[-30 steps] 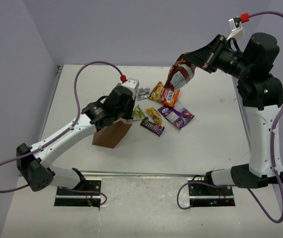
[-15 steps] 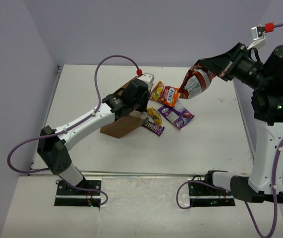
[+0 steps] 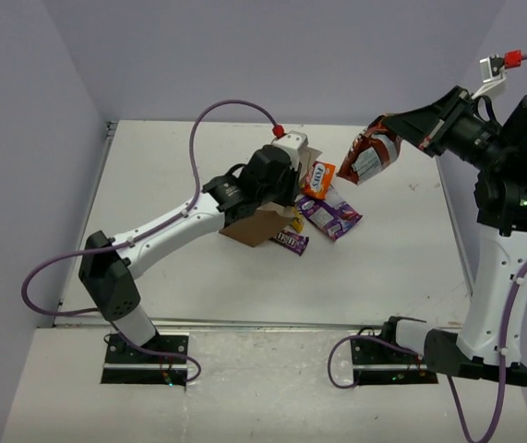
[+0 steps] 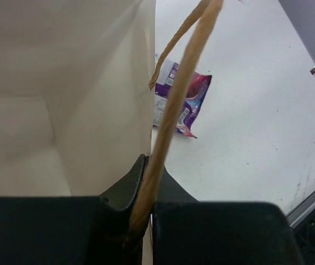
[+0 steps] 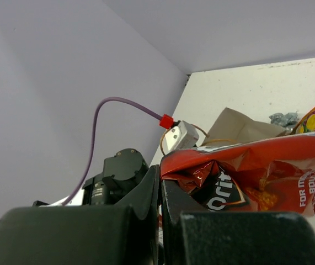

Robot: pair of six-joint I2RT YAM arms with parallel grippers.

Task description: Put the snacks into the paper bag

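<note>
My left gripper [image 3: 280, 192] is shut on the rim and loop handle [image 4: 186, 77] of the brown paper bag [image 3: 256, 226]. It holds the bag tilted beside the snacks, and the pale inside [image 4: 63, 83] fills the left half of the left wrist view. My right gripper [image 3: 380, 130] is shut on the top of the red-orange chip bag [image 3: 371, 159], which hangs in the air to the right of the paper bag. It also shows in the right wrist view [image 5: 267, 176]. On the table lie an orange-yellow packet [image 3: 317, 177], a purple packet [image 3: 333, 214] and a dark brown candy [image 3: 288, 242].
In the right wrist view, a silver-grey wrapper [image 5: 283, 118] lies behind the paper bag [image 5: 240, 127]. The left arm's purple cable [image 3: 235, 111] loops above the table. Side walls stand close on the left and at the back.
My left arm has carried the paper bag rightward and away from me, up against the snacks, and tilted it. My right arm has moved the chip bag to the right.
</note>
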